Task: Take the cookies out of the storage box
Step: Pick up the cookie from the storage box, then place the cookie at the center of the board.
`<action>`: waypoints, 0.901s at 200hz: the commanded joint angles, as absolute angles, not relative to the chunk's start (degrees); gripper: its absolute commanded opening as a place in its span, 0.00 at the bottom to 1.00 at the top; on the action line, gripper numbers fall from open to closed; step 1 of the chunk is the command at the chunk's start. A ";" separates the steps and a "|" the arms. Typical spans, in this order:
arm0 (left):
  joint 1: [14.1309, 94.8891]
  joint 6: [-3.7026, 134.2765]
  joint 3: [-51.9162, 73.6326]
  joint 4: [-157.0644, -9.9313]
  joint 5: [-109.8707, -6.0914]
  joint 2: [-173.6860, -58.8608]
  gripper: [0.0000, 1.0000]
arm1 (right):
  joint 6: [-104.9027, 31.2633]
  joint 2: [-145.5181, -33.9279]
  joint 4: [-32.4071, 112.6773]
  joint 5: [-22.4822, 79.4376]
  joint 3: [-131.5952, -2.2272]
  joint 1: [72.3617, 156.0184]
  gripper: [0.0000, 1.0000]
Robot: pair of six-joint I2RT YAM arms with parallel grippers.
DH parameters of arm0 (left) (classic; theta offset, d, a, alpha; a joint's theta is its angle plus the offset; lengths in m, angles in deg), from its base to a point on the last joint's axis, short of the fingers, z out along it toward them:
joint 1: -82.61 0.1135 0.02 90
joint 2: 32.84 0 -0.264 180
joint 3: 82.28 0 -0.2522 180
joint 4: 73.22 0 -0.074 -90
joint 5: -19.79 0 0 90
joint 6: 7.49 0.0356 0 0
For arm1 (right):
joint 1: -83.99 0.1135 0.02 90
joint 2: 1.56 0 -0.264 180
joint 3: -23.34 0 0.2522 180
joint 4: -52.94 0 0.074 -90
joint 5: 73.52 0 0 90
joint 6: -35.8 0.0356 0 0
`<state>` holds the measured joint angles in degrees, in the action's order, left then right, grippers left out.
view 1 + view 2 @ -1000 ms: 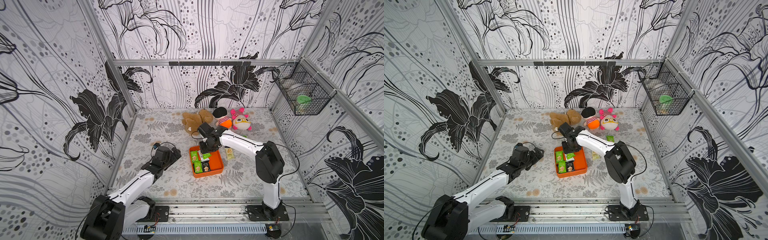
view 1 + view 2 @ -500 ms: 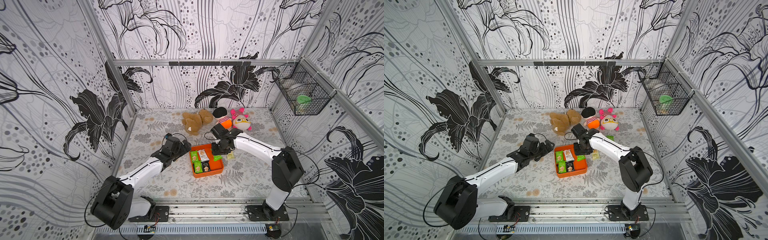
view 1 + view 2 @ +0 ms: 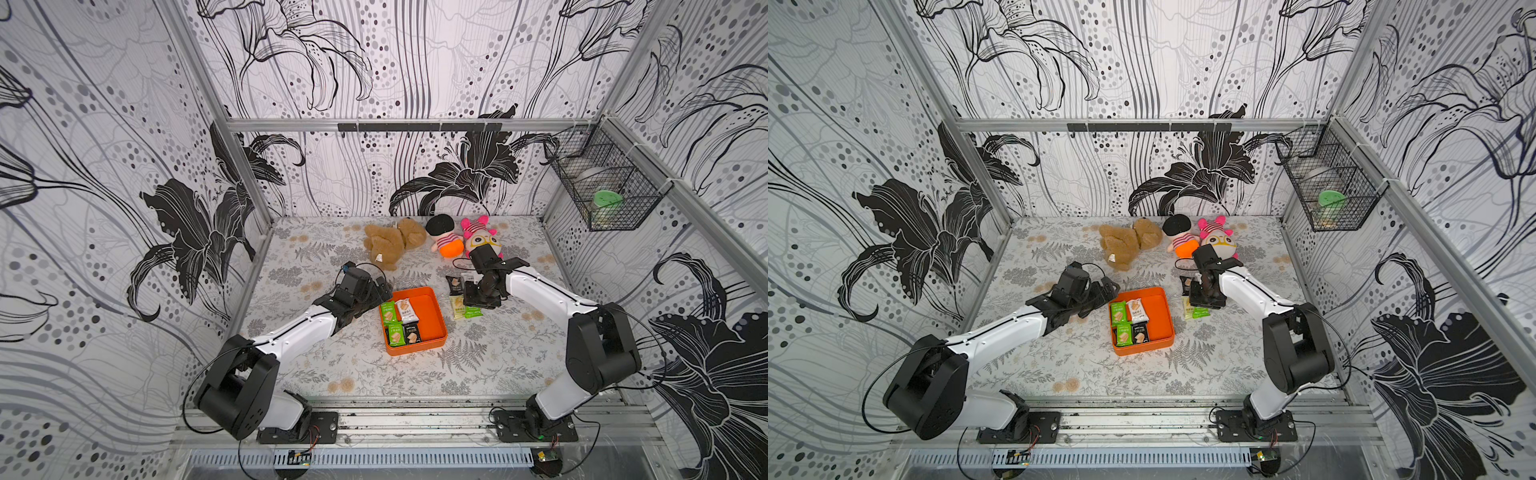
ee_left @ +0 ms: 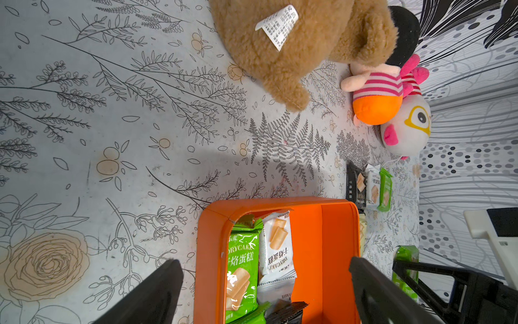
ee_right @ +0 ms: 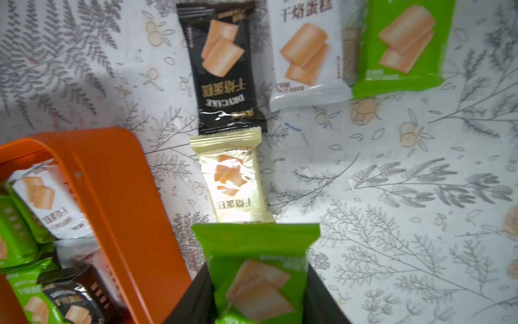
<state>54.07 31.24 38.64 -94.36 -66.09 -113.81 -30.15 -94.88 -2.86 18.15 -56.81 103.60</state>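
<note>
Cookies (image 3: 395,334) are split between two places. At least six lie in the storage box (image 3: 432,318) near the middle of the table (image 3: 316,253). The others are out on the table, between the box and the right edge.

The right gripper (image 5: 256,283) is clenched on a green packet (image 5: 252,244), low beside the cream packet (image 5: 234,182) (end to end with it; whether it touches the table I cannot tell). To place it well, I judge the packet should come down flat and clear of the cream one's seal. The jaws should part only then, and the arm should lift straight up.

The left gripper (image 3: 383,291) is spread wide and empty at the box's far left corner. One of its fingers (image 4: 157,291) shows over bare table outside the wall, so a good pick needs both fingers inside the rim, across one packet's narrow sides.

- **In the box:** at least three green, two white, one black.
- **Out of the box:** one black packet (image 5: 224,64), one white packet (image 5: 305,53), one cream and two green (one of them held).
- **Cookies in sight:** at least eleven.
- **Other things:** three plush toys (image 3: 392,243) along the far edge, and one wire basket (image 3: 606,183) on the right wall.
</note>
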 commanded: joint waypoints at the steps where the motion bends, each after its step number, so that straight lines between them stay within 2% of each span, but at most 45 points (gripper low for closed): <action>1: 53.80 32.50 37.38 -93.63 -66.16 -114.59 0.97 | -33.97 -96.16 -1.64 17.60 -56.34 101.64 0.43; 128: 53.83 32.01 39.09 -93.53 -67.73 -112.90 0.97 | -40.42 -108.04 2.62 18.21 -60.46 97.00 0.45; 180: 53.85 31.62 39.75 -93.33 -68.10 -111.78 0.97 | -40.82 -108.12 1.69 17.45 -60.99 97.00 0.54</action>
<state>54.07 31.35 38.88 -94.36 -66.72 -113.29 -40.07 -107.79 2.85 18.17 -59.32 97.33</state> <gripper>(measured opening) 0.973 0.517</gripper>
